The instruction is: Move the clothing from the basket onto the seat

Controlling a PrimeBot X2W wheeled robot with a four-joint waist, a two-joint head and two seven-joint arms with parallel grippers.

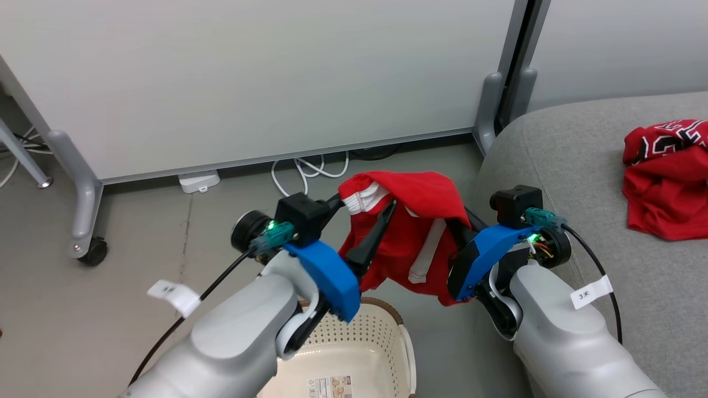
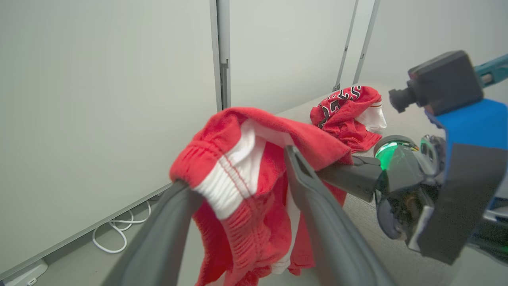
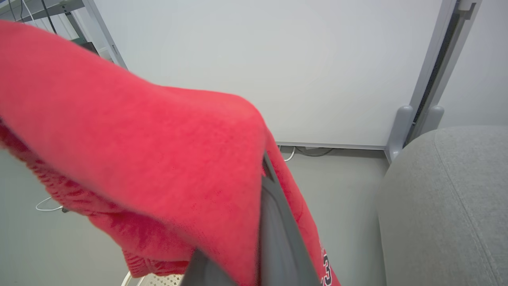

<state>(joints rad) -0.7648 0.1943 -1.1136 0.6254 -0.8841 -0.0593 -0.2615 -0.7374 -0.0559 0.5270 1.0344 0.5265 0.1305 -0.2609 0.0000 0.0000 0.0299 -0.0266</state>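
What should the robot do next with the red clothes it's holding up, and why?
Probably swing the right end effector sideways over the grey seat. It is shut on the red garment, while the left end effector is open, cloth only draped on it. The garment hangs above the basket, short of the seat, where the other red garment already lies.

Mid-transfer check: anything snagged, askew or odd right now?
Yes. The left gripper is open, yet one of its fingers carries the waistband of the red shorts, so it could snag. The right gripper is shut on the same shorts, which hang over the floor beside the seat.
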